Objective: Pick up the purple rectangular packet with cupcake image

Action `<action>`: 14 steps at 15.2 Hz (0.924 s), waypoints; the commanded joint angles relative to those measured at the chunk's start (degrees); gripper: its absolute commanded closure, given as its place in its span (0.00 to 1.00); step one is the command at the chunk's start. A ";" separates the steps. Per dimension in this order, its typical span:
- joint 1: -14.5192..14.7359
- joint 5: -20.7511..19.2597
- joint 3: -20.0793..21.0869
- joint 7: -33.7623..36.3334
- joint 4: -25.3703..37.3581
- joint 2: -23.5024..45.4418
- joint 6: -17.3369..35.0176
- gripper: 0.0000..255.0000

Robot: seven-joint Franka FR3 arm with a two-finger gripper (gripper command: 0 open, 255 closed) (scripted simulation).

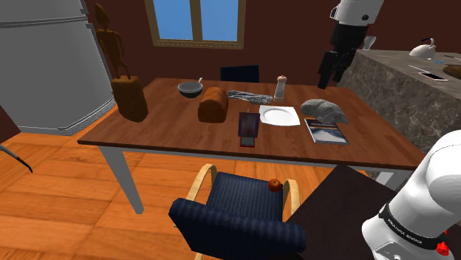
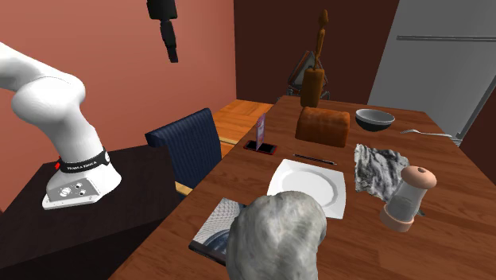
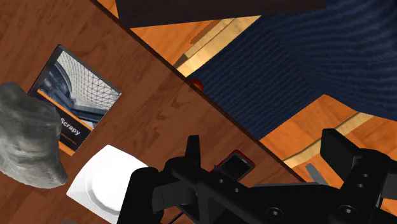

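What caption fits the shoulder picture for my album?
Open black gripper hangs high; the purple packet stands untouched on the table.

The shoulder camera sat behind the stand (image 1: pixel 343 210), at its 7 o'clock, looking down over the table (image 1: pixel 162 118) toward the window (image 1: pixel 196 18) at 12. The second sat low and close at the table's end, stand at 8 o'clock. The wrist camera looked down past the gripper (image 3: pixel 264 149). All shared the plate (image 1: pixel 279 115) and book (image 1: pixel 326 132).
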 commanded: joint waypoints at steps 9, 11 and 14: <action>2.56 -1.79 -5.89 -13.92 2.16 15.21 12.77 0.00; 3.29 -1.64 -7.13 -17.42 3.58 19.49 15.54 0.00; 4.33 -0.90 -8.69 -22.75 6.29 26.13 19.26 0.00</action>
